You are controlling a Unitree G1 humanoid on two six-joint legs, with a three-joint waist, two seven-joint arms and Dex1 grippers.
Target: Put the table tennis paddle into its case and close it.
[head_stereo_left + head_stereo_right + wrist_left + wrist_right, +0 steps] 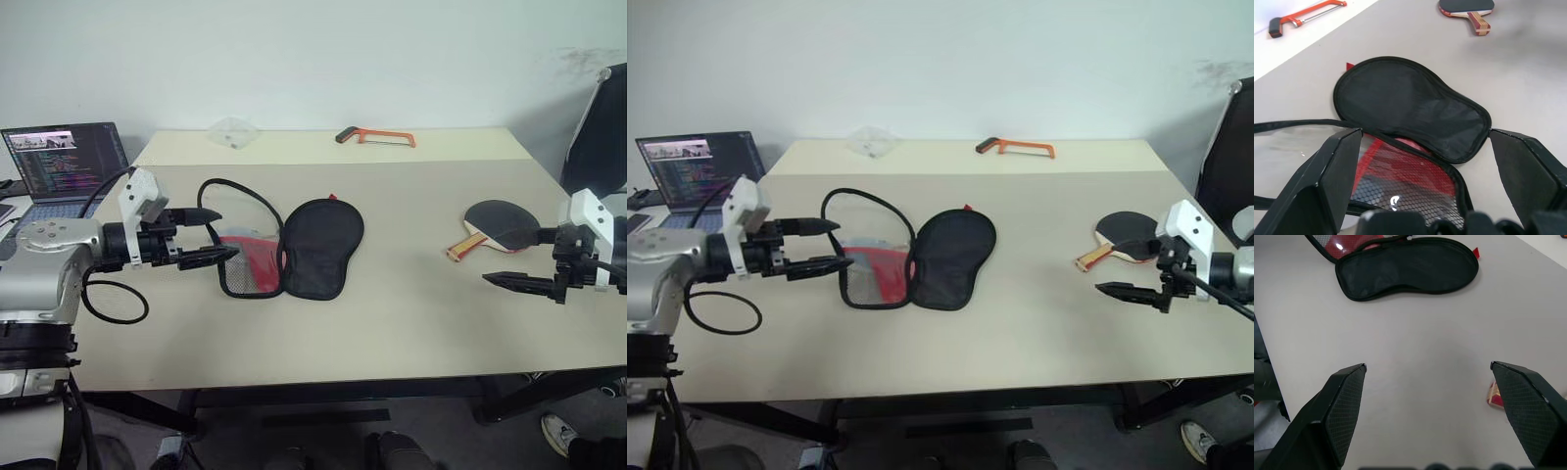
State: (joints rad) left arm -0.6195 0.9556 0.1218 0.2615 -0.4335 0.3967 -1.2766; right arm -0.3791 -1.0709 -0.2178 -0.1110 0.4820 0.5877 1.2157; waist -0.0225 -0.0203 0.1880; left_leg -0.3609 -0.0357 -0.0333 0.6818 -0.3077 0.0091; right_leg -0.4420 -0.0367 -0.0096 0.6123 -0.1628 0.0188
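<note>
The table tennis paddle lies on the table just beyond the spread, empty right claw, handle toward the unzipped case beside the spread left claw.

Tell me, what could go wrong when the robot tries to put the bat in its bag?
1. The table tennis paddle lies flat near the table's right edge, so a clumsy pinch by the open right gripper might nudge it off.
2. The case lies opened out flat far over by the open left gripper, so it may slide when the paddle is pushed in.
3. Its black-rimmed clear half lies open and might snag the fingers.
</note>
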